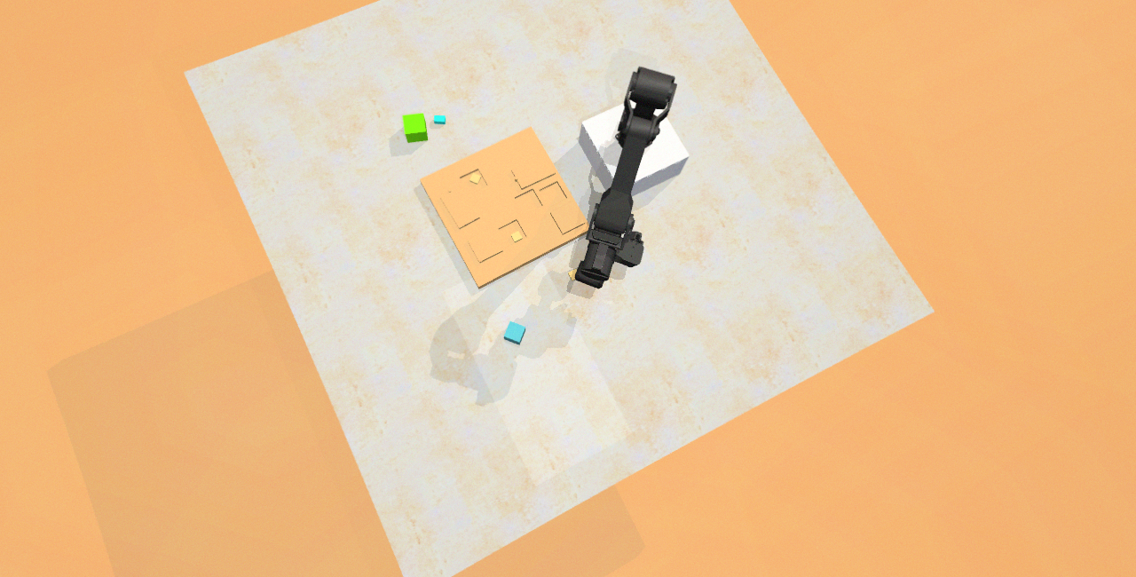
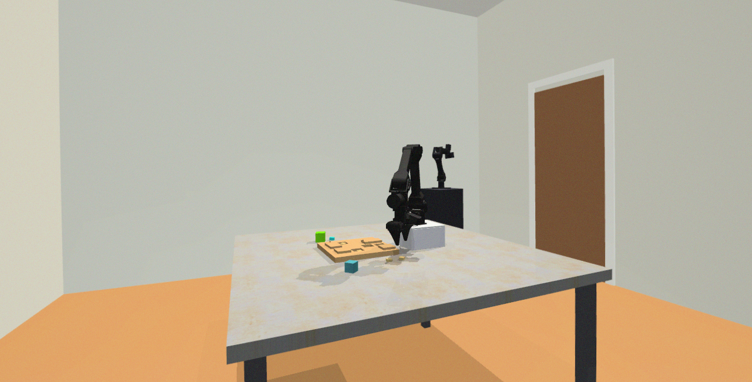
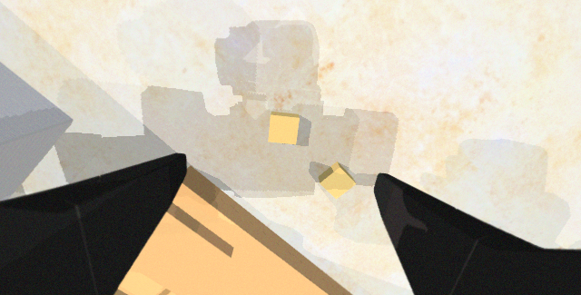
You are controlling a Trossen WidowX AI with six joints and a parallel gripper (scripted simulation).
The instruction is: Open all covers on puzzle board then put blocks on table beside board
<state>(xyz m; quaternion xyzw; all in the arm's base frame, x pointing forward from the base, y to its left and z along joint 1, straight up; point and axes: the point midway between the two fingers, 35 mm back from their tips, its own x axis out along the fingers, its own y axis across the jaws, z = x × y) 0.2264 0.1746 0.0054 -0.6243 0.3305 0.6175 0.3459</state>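
My gripper [image 2: 400, 241] [image 3: 282, 172] is open and empty, above the table beside the board's near right corner. Below it, two small yellow blocks lie on the table clear of the board: one block [image 2: 401, 257] [image 3: 283, 128] is farther from the board, the other block [image 1: 571, 274] [image 2: 389, 260] [image 3: 337, 181] sits turned towards the right finger. The orange puzzle board [image 1: 516, 146] [image 2: 362, 256] [image 3: 204, 259] carries raised covers of its own colour. Two more yellow pieces show in it, one piece [image 1: 475, 177] at the upper left, another piece [image 1: 516, 236] nearer the front. How far each cover is open is hard to tell.
A teal block [image 1: 515, 333] [image 2: 351, 266] lies in front of the board. A green cube [image 1: 414, 128] [image 2: 320, 236] and a small cyan block [image 1: 438, 120] [image 2: 331, 238] lie behind it. The white base box [image 1: 666, 151] [image 2: 428, 237] stands right of the board.
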